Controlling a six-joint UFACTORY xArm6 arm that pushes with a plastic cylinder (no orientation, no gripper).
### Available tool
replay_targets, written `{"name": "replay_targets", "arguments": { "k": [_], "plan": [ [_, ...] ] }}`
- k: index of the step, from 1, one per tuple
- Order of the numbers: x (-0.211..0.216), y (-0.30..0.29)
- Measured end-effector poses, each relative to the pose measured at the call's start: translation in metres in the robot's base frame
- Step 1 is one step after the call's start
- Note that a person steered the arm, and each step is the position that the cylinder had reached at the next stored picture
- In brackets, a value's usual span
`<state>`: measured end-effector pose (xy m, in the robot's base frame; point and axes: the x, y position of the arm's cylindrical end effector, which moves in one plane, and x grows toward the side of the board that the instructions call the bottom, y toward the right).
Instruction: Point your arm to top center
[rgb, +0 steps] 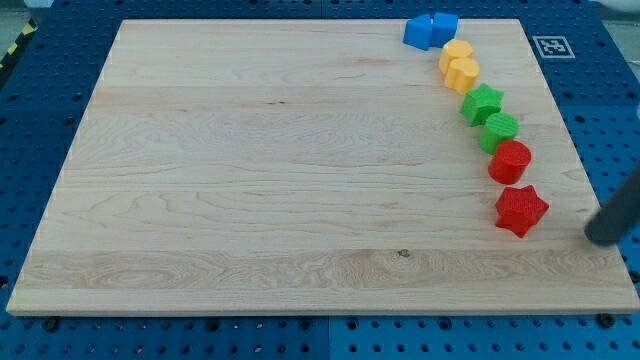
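Observation:
My tip (601, 236) moves low over the wooden board (250, 180) near its right edge, a short way right of the red star (520, 209). The rod rises out of the view's right side. A curved line of blocks runs down the right part of the board: two blue blocks (430, 30) at the top, two yellow blocks (459, 66) below them, a green star (482, 103), a green round block (501, 130), a red round block (510, 161), then the red star. My tip touches no block.
The board lies on a blue perforated table (40, 120). A black-and-white marker tag (552, 46) sits off the board's top right corner.

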<state>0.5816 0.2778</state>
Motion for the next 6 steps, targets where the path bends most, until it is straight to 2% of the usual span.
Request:
{"name": "replay_targets", "arguments": {
  "k": [1, 2, 4, 5, 6],
  "plan": [
    [0.037, -0.034],
    [0.022, -0.109],
    [-0.097, -0.256],
    [-0.168, -0.289],
    [-0.248, -0.289]
  ]
}}
